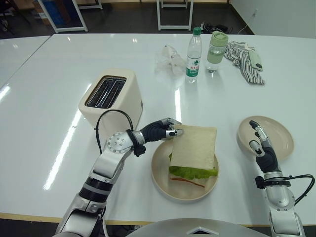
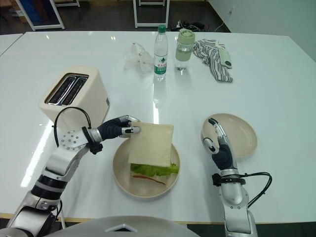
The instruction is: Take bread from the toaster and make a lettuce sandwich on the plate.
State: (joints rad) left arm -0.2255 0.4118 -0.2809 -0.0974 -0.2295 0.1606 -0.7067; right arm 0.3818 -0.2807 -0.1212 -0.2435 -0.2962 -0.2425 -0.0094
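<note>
The white counter (image 1: 59, 98) runs across the whole frame. On it, left of centre, stands the cream toaster (image 1: 116, 98). Its two slots look dark, and I cannot tell whether a slice is left inside.

Low in the middle lies the plate (image 1: 160, 180) with the sandwich. A second plate (image 1: 281, 131) sits well apart at the right and carries nothing. Along the top middle stand a striped cloth (image 1: 244, 57), a water bottle (image 1: 194, 57), a lidded cup (image 1: 216, 49) and a crumpled clear bag (image 1: 168, 59).

The top slice of bread (image 1: 194, 145) is held over the plate, tilted. Its near edge is held above the lettuce (image 1: 190, 173), which pokes out green beneath it. A thin reddish strip shows below the lettuce, and I cannot tell what it is.

My left hand (image 1: 160, 129) comes in from the left, between toaster and plate, and is pinched onto the upper left corner of the slice. My right hand (image 1: 261, 145) holds nothing; its fingers are apart and it hovers at the left rim of the second plate.

I judge the bread to be light, soft and easy to dent or tear, so it will sag from a corner pinch. A gentle grip further in along the crust edge would hold it flatter. The lettuce is limp and may slide if I drag the slice.
</note>
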